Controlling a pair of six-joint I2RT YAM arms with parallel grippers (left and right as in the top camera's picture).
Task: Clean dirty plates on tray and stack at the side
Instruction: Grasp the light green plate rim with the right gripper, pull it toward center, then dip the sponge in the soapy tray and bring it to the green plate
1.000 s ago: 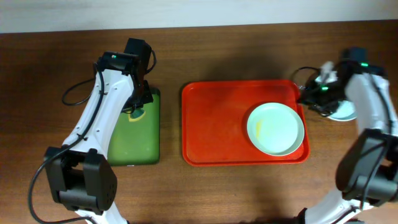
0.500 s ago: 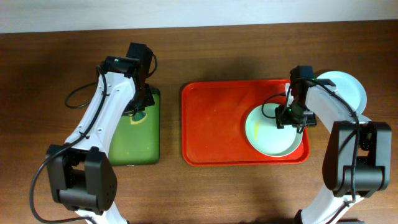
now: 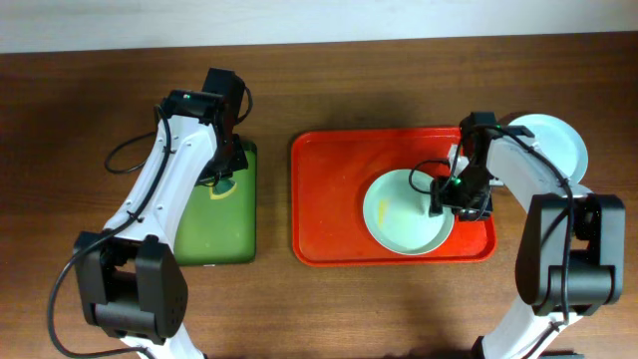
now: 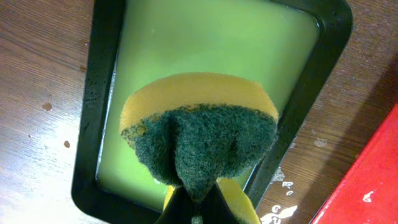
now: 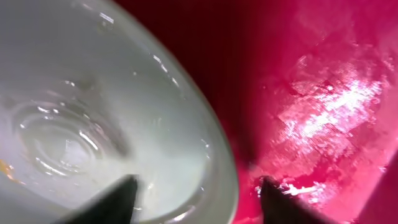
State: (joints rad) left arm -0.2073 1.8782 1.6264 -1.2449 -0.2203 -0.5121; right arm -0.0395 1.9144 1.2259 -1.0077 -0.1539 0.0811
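A pale plate [image 3: 399,214] with a faint yellow smear lies on the red tray [image 3: 329,199], right of its middle. My right gripper [image 3: 446,195] is open, its fingers either side of the plate's right rim. In the right wrist view one finger is inside the plate [image 5: 93,112], the other over the tray [image 5: 323,93], and the gripper [image 5: 199,198] is open. Another plate [image 3: 558,142] sits on the table right of the tray. My left gripper [image 3: 221,172] is shut on a yellow and green sponge [image 4: 199,130] above the green tray [image 4: 99,93].
The green tray [image 3: 214,234] with a dark rim lies left of the red tray on the brown wooden table. A black cable loops beside the left arm [image 3: 120,155]. The left third of the red tray is bare.
My right arm swung from the side plate to the plate on the tray, and that plate slid left across the tray. The left arm with the sponge has barely moved.
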